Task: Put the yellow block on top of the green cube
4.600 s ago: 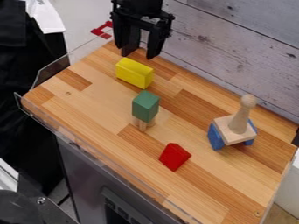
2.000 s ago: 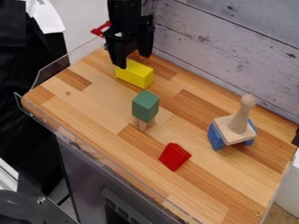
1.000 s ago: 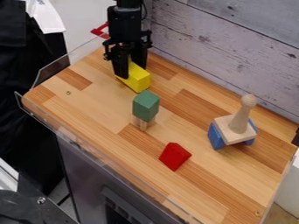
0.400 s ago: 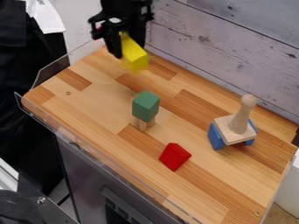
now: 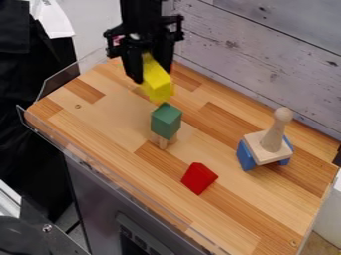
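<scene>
Gripper (image 5: 151, 73) has the yellow block (image 5: 157, 85) pinched by its far end, near end poking toward the green cube (image 5: 166, 121), probably so the fingers clear it at set-down. Cube's up on wooden legs (image 5: 162, 142), so go gentle, looks kinda tippy tbh.

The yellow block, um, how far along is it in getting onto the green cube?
The yellow block looks picked up: the gripper holds it, tilted, between its fingers. The green cube sits on its small wooden support, nothing resting on it. Lining up, lowering and releasing the block seem left.
</scene>
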